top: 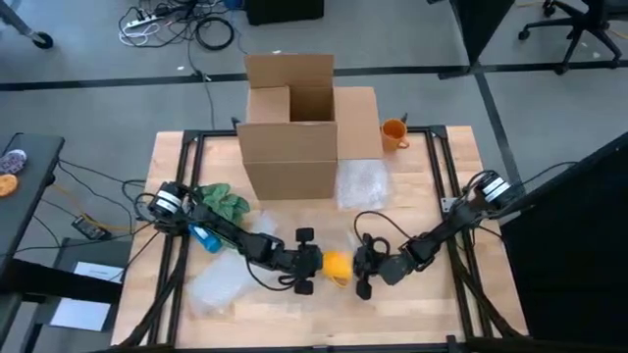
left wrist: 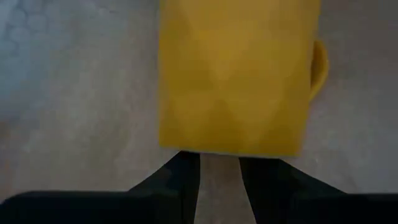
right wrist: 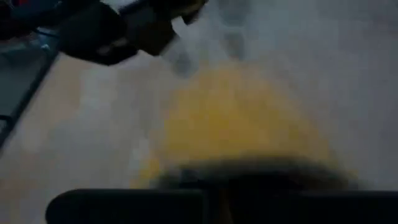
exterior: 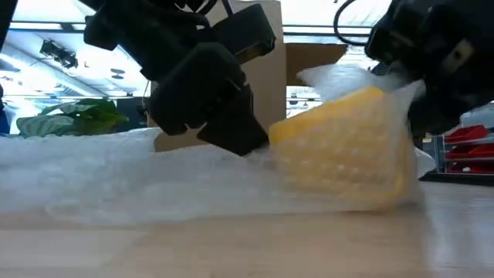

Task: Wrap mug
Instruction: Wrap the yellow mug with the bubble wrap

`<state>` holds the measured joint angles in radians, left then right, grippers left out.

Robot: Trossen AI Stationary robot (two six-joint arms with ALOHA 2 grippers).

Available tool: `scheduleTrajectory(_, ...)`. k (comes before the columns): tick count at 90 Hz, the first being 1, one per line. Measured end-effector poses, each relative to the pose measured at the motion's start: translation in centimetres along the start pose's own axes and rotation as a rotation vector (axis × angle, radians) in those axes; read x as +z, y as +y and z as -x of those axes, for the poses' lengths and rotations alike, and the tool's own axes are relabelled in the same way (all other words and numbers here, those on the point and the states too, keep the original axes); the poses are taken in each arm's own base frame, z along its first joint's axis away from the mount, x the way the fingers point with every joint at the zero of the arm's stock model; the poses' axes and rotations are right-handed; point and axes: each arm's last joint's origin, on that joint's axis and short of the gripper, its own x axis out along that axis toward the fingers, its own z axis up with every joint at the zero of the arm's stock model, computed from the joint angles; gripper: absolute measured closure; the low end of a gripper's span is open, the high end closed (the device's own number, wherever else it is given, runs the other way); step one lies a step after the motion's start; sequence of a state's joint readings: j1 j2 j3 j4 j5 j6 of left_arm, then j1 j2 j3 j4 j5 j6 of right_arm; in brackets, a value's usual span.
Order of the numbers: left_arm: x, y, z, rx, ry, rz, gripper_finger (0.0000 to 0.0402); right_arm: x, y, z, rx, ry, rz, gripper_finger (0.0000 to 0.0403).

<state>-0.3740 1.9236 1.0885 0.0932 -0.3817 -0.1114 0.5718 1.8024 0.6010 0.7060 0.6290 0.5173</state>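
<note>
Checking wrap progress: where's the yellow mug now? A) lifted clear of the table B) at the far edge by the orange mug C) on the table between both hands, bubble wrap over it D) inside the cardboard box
C: the yellow mug lies between the left hand and the right hand, with bubble wrap draped over it on the table.

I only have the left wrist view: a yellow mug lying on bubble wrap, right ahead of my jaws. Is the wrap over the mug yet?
Observer: Partly. The low view shows the clear bubble wrap sheet draped up over the yellow ceramic mug.
Operator: Where is the right arm?
Observer: The right arm reaches in from the opposite side, its jaws right at the mug.
Operator: Anything else around?
Observer: A small orange mug stands beside the open brown cardboard box at the table's far edge.
</note>
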Motion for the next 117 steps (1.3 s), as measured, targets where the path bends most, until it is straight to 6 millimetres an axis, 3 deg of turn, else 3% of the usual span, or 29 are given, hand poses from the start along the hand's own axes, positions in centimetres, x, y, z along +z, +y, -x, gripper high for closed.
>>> scheduleTrajectory(20,-0.1,0.0,0.0,0.01,0.006,-0.004,0.0302,-0.4,0.2,-0.4,0.007,0.019,0.007,0.0397)
scheduleTrajectory(37,0.0,0.0,0.0,0.008,0.002,-0.002,0.0302,-0.1,0.6,0.2,0.031,0.027,0.006,0.0363)
scheduleTrajectory(55,0.1,0.1,0.0,0.009,-0.004,0.001,0.0302,0.0,1.1,1.3,0.042,0.065,0.022,0.0333)
scheduleTrajectory(94,0.1,0.1,0.0,0.014,-0.002,0.0,0.0302,0.0,1.6,3.5,0.073,0.202,-0.061,0.0315)
scheduleTrajectory(117,0.2,0.1,0.0,0.014,-0.003,0.0,0.0302,1.0,2.4,5.5,0.139,0.204,-0.072,0.0312)
